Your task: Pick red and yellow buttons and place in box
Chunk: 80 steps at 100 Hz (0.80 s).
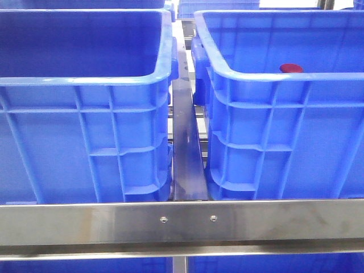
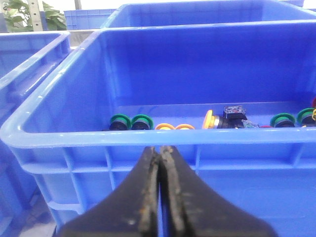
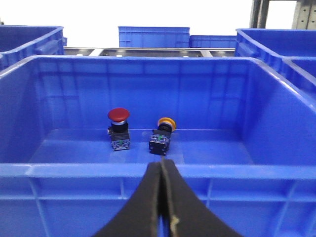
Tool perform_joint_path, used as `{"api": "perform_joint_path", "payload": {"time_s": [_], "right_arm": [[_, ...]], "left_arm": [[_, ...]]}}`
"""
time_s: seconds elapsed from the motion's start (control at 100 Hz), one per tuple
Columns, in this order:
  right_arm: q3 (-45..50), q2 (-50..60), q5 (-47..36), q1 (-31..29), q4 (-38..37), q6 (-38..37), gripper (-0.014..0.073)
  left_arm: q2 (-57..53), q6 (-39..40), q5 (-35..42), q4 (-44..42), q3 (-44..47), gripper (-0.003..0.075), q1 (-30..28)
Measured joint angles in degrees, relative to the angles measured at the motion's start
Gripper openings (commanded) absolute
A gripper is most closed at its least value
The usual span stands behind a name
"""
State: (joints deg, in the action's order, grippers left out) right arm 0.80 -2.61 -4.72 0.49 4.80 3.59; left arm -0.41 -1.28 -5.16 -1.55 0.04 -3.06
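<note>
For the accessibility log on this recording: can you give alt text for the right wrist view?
A red button and a yellow button, each on a dark switch body, sit side by side inside a deep blue crate. The right gripper, fingers closed and empty, sits outside the near rim.

Right crate: one red button, one yellow button. Left crate: four green buttons, three yellow-orange.

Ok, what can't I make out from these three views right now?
- Front view: the near wall of the right-hand deep blue plastic crate hides its floor; only the glossy red dome-topped button peeks over the rim.
- Front view: neither arm shows.
- Left wrist view: rim of the other blue crate cuts off the green and yellow button parts behind it.
</note>
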Motion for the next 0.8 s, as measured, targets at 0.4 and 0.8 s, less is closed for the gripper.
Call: {"api": "perform_joint_path", "payload": {"time_s": [0.4,0.8], "right_arm": [[0.9,3.2,3.7,-2.9,-4.8,-4.5,-0.006],[0.9,3.2,4.0,-2.9,-4.8,-4.6,-0.006]], "left_arm": [[0.0,0.0,0.0,0.0,0.0,-0.002,0.0],[0.0,0.0,0.0,0.0,0.0,-0.002,0.0]]}}
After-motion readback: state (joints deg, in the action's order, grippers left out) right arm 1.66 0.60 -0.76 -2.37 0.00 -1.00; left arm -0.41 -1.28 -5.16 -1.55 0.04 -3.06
